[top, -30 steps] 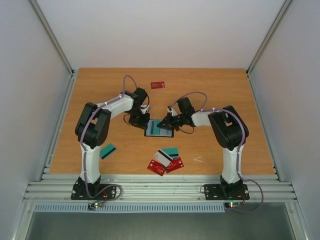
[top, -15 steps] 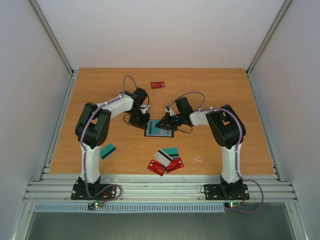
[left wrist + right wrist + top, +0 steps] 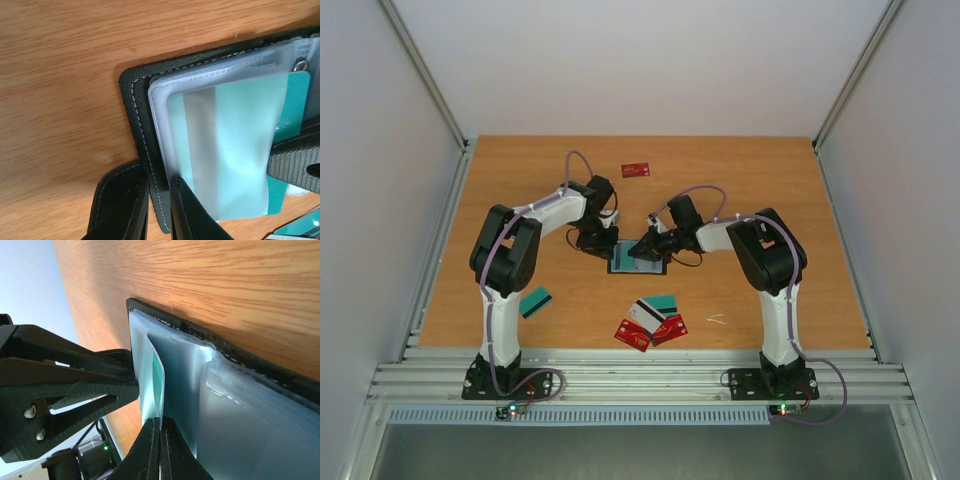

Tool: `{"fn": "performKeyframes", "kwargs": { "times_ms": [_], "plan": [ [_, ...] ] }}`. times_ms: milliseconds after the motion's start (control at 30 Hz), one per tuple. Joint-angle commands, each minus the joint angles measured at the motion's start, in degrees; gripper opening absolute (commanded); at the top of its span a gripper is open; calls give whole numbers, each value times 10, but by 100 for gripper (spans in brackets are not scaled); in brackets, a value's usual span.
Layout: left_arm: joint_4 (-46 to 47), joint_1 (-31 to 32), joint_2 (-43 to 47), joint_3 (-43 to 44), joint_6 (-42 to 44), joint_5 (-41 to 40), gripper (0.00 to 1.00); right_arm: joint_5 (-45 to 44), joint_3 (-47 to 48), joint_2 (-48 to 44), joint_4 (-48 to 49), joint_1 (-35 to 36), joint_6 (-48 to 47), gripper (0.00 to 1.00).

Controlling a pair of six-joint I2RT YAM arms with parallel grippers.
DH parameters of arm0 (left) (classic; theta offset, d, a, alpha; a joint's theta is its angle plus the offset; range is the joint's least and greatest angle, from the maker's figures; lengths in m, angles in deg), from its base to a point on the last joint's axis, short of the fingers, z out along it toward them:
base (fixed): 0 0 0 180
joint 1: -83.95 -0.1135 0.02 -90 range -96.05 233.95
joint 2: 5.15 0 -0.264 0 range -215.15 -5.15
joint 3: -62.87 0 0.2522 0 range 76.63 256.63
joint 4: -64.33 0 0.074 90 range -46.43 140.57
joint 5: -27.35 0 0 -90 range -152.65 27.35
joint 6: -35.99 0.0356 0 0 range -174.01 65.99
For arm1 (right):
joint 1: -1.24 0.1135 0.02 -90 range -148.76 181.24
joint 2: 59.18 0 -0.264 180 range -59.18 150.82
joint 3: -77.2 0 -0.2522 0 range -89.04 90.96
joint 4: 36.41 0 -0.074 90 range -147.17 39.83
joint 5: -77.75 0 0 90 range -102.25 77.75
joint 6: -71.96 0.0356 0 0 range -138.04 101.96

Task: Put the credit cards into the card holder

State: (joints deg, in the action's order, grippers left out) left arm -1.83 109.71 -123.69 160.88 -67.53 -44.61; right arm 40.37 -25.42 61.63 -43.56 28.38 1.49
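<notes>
The black card holder (image 3: 656, 267) lies open mid-table, its clear sleeves up. My left gripper (image 3: 597, 240) is shut on the holder's left edge; in the left wrist view the black stitched edge (image 3: 134, 100) runs between the gripper's (image 3: 159, 212) fingers. My right gripper (image 3: 645, 247) is shut on a teal card (image 3: 158, 377) that sits partly inside a clear sleeve. The same card shows through the sleeve in the left wrist view (image 3: 235, 145). The right gripper (image 3: 160, 427) holds the card's edge right above the holder (image 3: 210, 335).
A red card (image 3: 636, 169) lies at the far middle. A teal card with a dark stripe (image 3: 536, 301) lies near the left arm. A pile of white, teal and red cards (image 3: 652, 320) lies near the front edge, with a small white scrap (image 3: 717, 320) beside it.
My right gripper has moved a little to the left with the teal card, deeper over the holder. The left gripper and holder have stayed put.
</notes>
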Motion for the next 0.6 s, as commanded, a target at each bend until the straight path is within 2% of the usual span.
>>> {"fn": "performKeyframes", "kwargs": {
  "times_ms": [0, 133, 333, 567],
  "plan": [
    [-19, 5, 3, 0, 8, 19, 14, -11, 10, 24, 6, 16, 12, 1],
    [-22, 5, 6, 4, 7, 17, 16, -3, 11, 23, -2, 16, 11, 4],
    [-21, 5, 33, 3, -4, 15, 26, -6, 26, 18, -44, 15, -9, 5],
    [-13, 5, 30, -3, -10, 17, 27, -2, 44, 29, -61, 15, -13, 11]
  ]
}}
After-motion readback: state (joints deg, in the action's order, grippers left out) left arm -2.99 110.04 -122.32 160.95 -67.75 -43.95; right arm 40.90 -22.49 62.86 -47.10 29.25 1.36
